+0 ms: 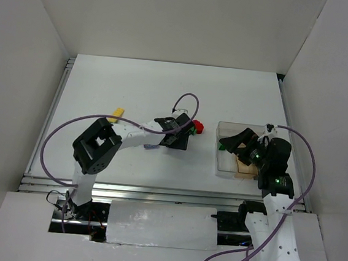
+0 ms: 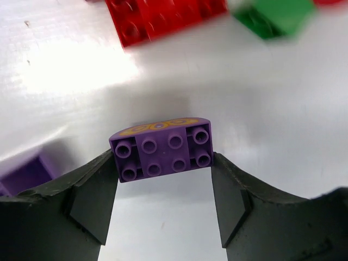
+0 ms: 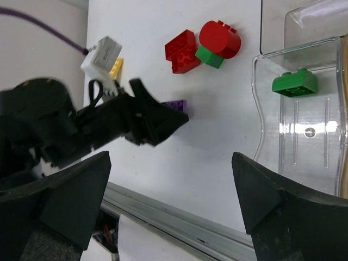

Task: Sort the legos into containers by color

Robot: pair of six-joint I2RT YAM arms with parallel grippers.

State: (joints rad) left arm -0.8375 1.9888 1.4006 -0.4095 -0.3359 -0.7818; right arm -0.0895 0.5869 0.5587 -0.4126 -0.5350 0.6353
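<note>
Nearest the arm bases, the right gripper (image 3: 171,159) is seen poised over the clear container (image 3: 261,136) at the right of the table (image 1: 135,83). Its jaws are spread wide and nothing is seen between them. Within the container, a green brick (image 3: 295,82) is seen lying in a clear compartment, and a tan-tinted bottom is shown in another part of the box. Left of the container, toward the table's middle, the left gripper (image 2: 163,163) is set low over the table and is closed on a purple brick (image 2: 161,148). This brick is turned with its studs toward the wrist camera, a yellow print is carried on its curved upper face, and it is touched on both short sides by the fingers (image 2: 92,201). Whether it is resting on the table or raised just off it cannot be told. A second purple brick (image 2: 24,176) is seen just beside one finger, and whether it is touched cannot be told. Beyond the held brick, a red brick (image 2: 163,19) and a small green brick (image 2: 274,16) are seen on the table, blurred in the left wrist view. In the right wrist view the small green brick is shown touching a red round piece (image 3: 219,38). Farther off to the left, a yellow brick (image 1: 118,113) is seen on the table, well apart from the rest.
</note>
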